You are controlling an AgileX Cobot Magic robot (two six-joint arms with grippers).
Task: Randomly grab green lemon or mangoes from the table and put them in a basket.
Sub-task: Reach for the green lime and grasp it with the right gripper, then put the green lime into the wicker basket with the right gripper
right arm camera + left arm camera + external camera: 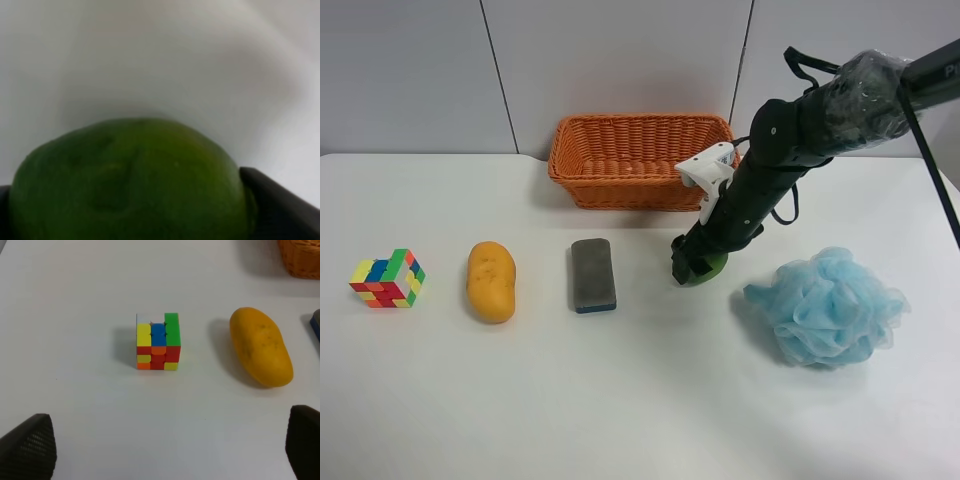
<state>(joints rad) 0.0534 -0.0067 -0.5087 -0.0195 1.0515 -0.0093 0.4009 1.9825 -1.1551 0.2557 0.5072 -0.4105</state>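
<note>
The green lemon (714, 266) lies on the white table (620, 400) in front of the wicker basket (620, 185). The right gripper (692, 266) comes down over it. In the right wrist view the lemon (130, 175) fills the space between the two dark fingers (272, 205), which touch its sides. The yellow-orange mango (491, 281) lies to the view's left, and shows in the left wrist view (261, 347). The left gripper (165, 450) is open and empty above the table. The left arm is out of the exterior high view.
A grey-and-blue sponge (592, 275) lies between mango and lemon. A coloured puzzle cube (387, 279) sits at the far left and shows in the left wrist view (157, 341). A light blue bath pouf (830, 305) lies right of the lemon. The basket's corner (302, 257) shows in the left wrist view.
</note>
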